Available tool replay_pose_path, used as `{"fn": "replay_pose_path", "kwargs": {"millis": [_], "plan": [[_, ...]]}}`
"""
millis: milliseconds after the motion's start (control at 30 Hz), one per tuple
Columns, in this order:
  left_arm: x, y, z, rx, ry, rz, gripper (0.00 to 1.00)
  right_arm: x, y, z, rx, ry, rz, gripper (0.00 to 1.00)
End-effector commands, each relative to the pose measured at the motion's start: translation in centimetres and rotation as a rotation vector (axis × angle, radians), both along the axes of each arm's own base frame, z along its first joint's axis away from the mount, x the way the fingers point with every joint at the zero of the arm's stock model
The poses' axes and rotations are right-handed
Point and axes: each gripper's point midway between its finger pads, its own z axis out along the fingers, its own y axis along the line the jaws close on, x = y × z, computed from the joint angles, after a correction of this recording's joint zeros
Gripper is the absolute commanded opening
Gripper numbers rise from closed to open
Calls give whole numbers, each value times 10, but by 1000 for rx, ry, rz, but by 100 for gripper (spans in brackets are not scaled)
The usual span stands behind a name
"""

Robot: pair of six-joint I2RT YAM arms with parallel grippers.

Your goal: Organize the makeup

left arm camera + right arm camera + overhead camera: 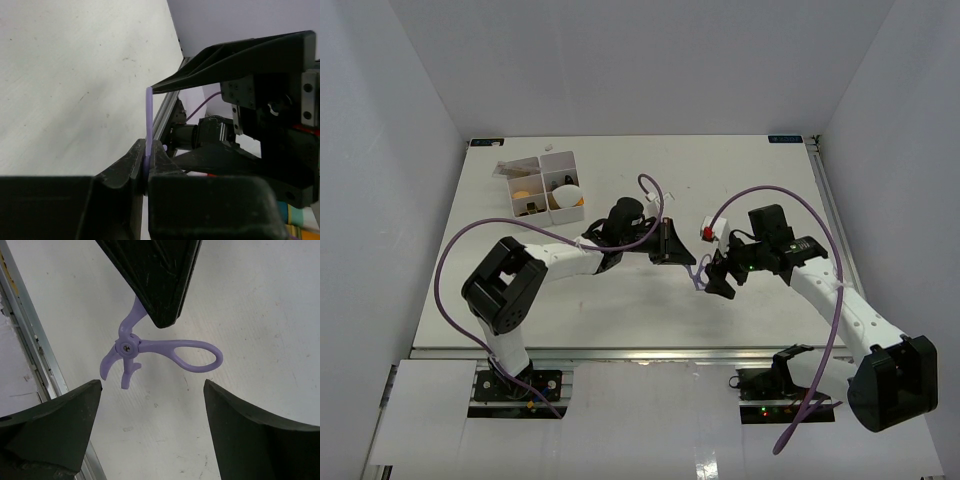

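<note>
Task item: lilac lash curler (pixel 150 346), held above the bench (pixel 620 320) near its middle.
Left gripper (pixel 672 250): clamped on one handle limb of the curler, which hangs from its tips.
Right gripper (pixel 151 390): fingers spread wide and holding nothing, facing the left gripper at close range.
Key relation: the curler lies straight ahead of the right gripper's gap, not between the fingers.
Long axis: the looped handle runs crosswise, from one right finger towards the other.
Nearer arm: both are close, but only the left touches.
Likely step: the left carries the curler away to the box, the right having just let go.
Destination: probably the white compartmented box (pixel 558 155), far-left on the bench and nearer the left arm.
</note>
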Motion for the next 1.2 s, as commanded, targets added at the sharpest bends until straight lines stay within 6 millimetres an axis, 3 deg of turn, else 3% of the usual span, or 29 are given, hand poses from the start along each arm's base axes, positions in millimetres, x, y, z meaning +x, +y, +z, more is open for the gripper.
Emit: {"fn": "replay_pose_path", "kwargs": {"millis": [0,133,333,433,567,600,767,867,1033,1167], "plan": [[3,8,20,6,-80,16,0,-2,-1,8,9,-59,10,90],[23,27,13,74,-113,89,0,-2,-5,15,-1,-104,1,90],[56,67,22,219,-233,199,0,-3,-7,26,17,-162,13,90],[80,98,44,298,-323,285,0,2,-9,30,25,-194,-2,90],[121,156,86,420,-513,434,0,6,-11,21,35,-202,-25,90],[126,162,94,448,-554,448,0,6,-11,17,31,-191,-26,90],[178,234,122,665,-725,584,0,13,-11,15,34,-169,-32,90],[197,252,129,715,-860,507,0,15,-10,18,48,-175,-35,90],[223,276,143,641,-1060,329,1,12,-10,16,60,-170,-30,90],[244,295,131,628,-1123,237,2,12,-12,17,68,-177,-35,90]]}}
